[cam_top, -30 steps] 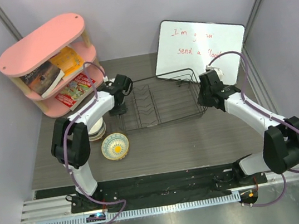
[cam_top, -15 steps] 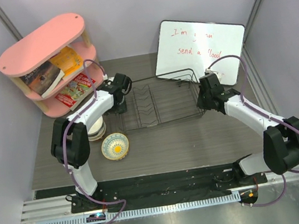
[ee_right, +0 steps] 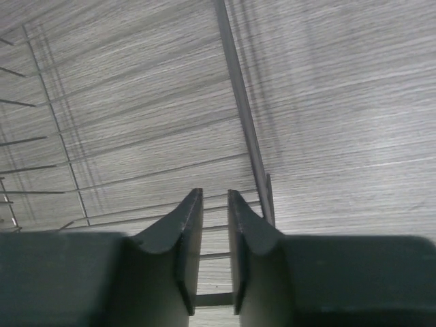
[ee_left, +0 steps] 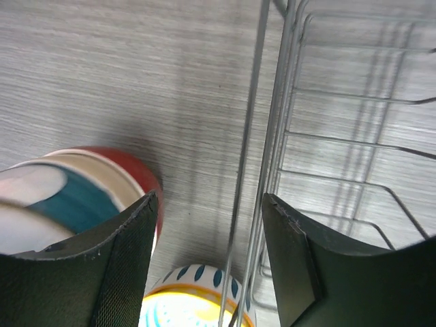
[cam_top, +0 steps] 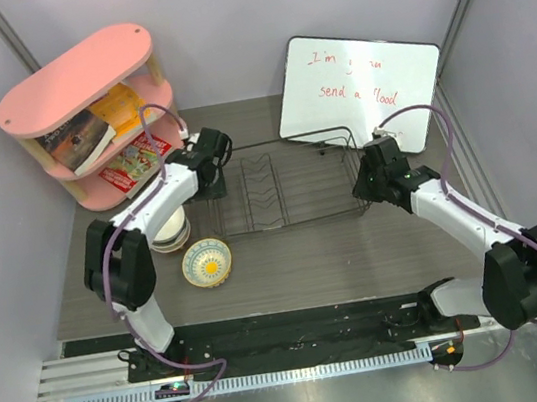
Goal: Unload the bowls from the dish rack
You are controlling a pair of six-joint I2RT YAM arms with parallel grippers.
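Observation:
The black wire dish rack (cam_top: 286, 183) stands mid-table and holds no bowls. A stack of bowls (cam_top: 169, 232) sits left of it, partly under my left arm; the left wrist view shows its red, cream and blue rims (ee_left: 75, 197). The yellow patterned bowl (cam_top: 207, 263) sits alone in front of the stack and also shows in the left wrist view (ee_left: 194, 306). My left gripper (cam_top: 207, 182) is open, and the rack's left wall wires (ee_left: 262, 170) pass between its fingers. My right gripper (cam_top: 365, 186) hangs over the rack's right end, empty, its jaws a narrow gap apart (ee_right: 214, 197).
A pink shelf (cam_top: 94, 116) with books stands at the back left. A whiteboard (cam_top: 358, 86) leans at the back right, just behind the rack. Grey walls close in both sides. The black rail (cam_top: 289, 334) carrying the arm bases runs along the near edge.
My right gripper has drawn back a little from the rack's right end toward the near side. My left arm has shifted slightly left. The rack and bowls have not moved.

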